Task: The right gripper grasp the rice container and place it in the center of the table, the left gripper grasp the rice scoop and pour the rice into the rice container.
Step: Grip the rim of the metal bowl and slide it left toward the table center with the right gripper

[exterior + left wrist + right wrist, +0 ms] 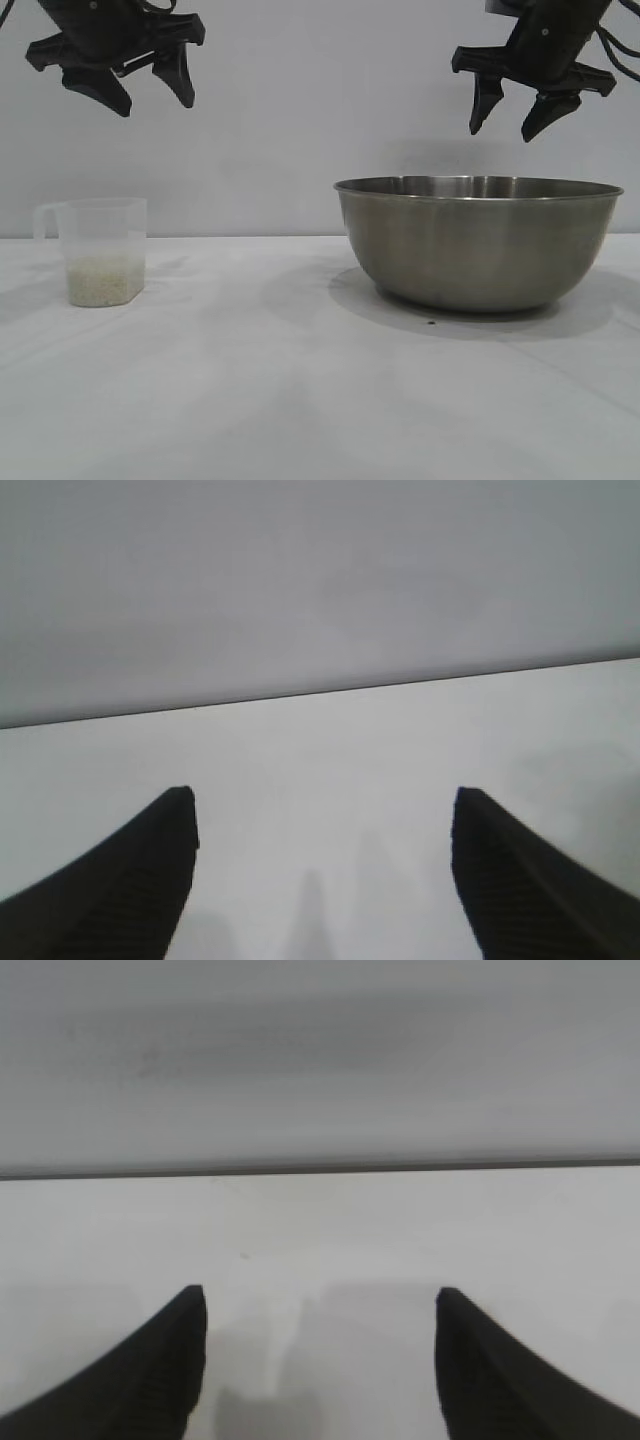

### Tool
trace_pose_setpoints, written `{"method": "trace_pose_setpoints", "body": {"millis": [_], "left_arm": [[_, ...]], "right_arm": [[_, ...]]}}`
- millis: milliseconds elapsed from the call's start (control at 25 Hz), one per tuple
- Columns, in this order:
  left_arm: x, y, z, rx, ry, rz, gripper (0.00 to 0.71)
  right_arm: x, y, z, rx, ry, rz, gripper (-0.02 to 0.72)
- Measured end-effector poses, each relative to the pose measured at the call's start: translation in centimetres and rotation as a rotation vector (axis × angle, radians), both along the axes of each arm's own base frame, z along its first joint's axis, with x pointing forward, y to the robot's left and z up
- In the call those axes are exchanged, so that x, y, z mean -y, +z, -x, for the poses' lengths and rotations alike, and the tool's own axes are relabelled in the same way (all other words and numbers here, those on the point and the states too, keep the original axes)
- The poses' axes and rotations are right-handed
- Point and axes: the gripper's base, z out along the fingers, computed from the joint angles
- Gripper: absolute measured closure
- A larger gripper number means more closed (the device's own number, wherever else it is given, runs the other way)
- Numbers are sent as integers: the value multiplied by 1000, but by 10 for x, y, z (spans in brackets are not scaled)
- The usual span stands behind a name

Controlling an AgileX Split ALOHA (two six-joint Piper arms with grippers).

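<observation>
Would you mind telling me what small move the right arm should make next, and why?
Probably lower the right gripper onto the near rim of the rice container. Its fingers are open and empty, hanging above the bowl, which sits toward the right of the table rather than at its center. The left gripper hangs open above the rice scoop, whose pour comes later.

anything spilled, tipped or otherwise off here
Nothing stands out. The rice scoop stands upright with the rice inside, the rice container sits level on the table, and both the left gripper and right gripper hang open above.
</observation>
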Motion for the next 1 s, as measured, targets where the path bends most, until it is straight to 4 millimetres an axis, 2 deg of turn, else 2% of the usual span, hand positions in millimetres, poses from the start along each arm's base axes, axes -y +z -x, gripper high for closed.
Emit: {"method": "trace_pose_setpoints", "body": {"millis": [640, 840, 1000], "left_arm": [[0, 0, 0, -2, 0, 0, 238], [0, 0, 0, -3, 0, -1, 238], [0, 0, 0, -3, -1, -2, 238]], "right_arm": [[0, 1, 1, -2, 1, 0, 286], [2, 17, 9, -22, 20, 28, 286], [4, 28, 23, -111, 49, 71, 286]]}}
